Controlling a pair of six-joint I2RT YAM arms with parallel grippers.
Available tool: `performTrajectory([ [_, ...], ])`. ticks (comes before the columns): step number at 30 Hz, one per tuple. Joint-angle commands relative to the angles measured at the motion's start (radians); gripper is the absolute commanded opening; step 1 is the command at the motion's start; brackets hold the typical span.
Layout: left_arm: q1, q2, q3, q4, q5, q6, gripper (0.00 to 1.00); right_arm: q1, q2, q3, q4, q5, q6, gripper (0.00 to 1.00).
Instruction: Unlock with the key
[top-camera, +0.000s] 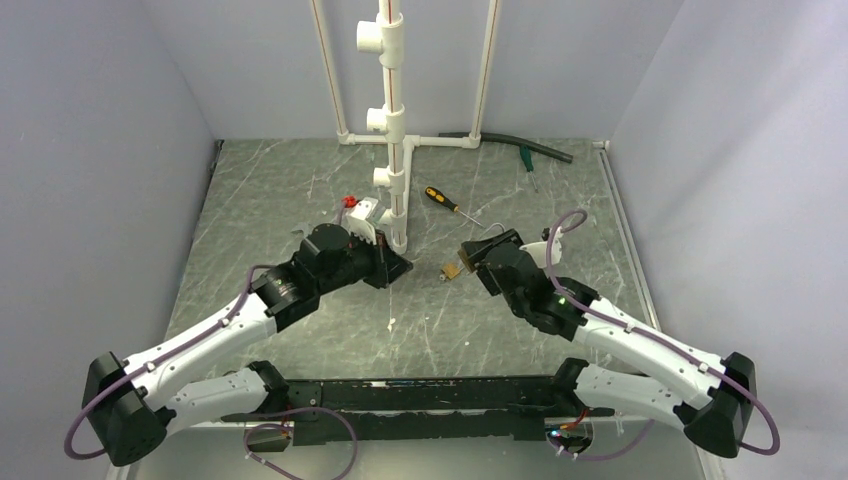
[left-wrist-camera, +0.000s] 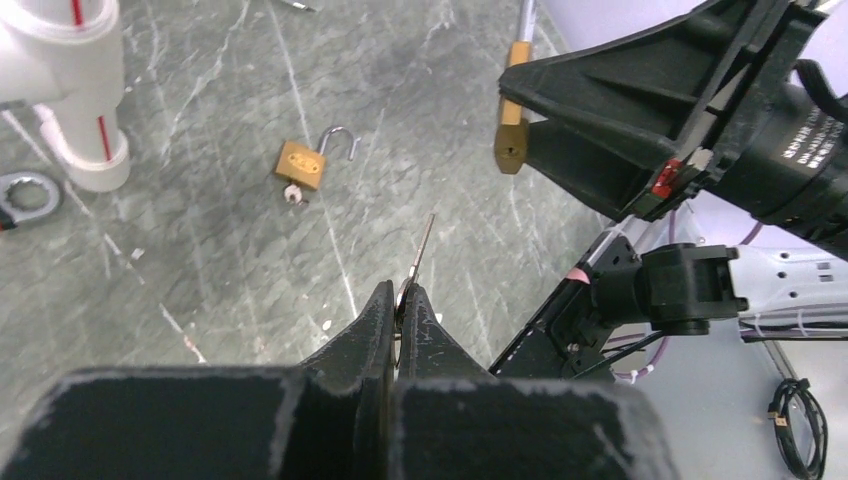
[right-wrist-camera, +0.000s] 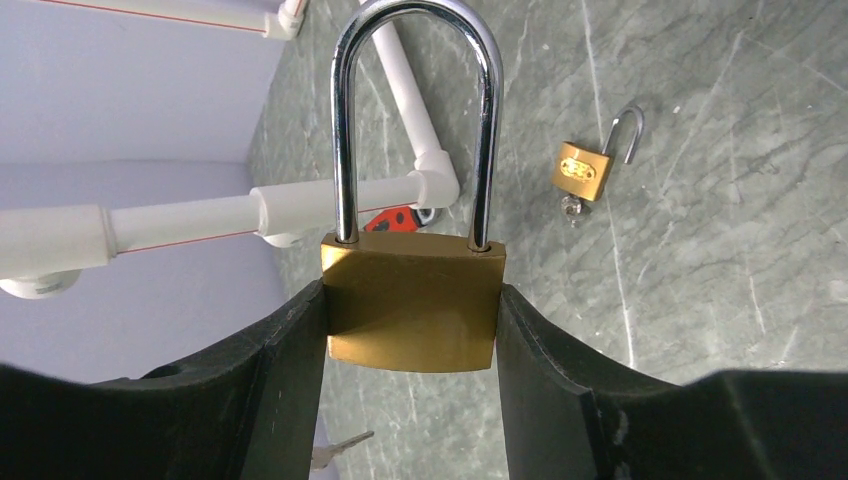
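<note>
The key (left-wrist-camera: 424, 248) is pinched by the left gripper (left-wrist-camera: 400, 297), jutting past its tips; the brass padlock (right-wrist-camera: 412, 325) is clamped by the right gripper (right-wrist-camera: 410, 300).

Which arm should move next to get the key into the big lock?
Left, probably. The left gripper is pinched shut on the key, whose tip points roughly toward the bottom end of the padlock. The right gripper just holds that padlock up off the table, so it need not move.

Two brass padlocks: a large padlock (right-wrist-camera: 412, 305) mid-frame, a small padlock (right-wrist-camera: 585, 170) mid-frame. Two keys: the key (left-wrist-camera: 424, 248) at centre, a second key (left-wrist-camera: 291, 194) at the small padlock. Two screwdrivers: black-and-orange screwdriver (top-camera: 441, 198), green screwdriver (top-camera: 526, 160). One wrench (top-camera: 350, 201), one hose (top-camera: 515, 146).
</note>
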Motion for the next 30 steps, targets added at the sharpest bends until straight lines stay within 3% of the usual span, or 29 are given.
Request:
performTrajectory([
  [1, -0.009, 0.012, 0.011, 0.137, 0.064, -0.025, 0.00, 0.002, 0.000, 0.071, 0.130, 0.014, -0.012, 0.00],
  [30, -0.080, 0.107, -0.004, 0.322, 0.002, -0.033, 0.00, 0.011, 0.011, 0.083, 0.282, -0.063, 0.018, 0.00],
])
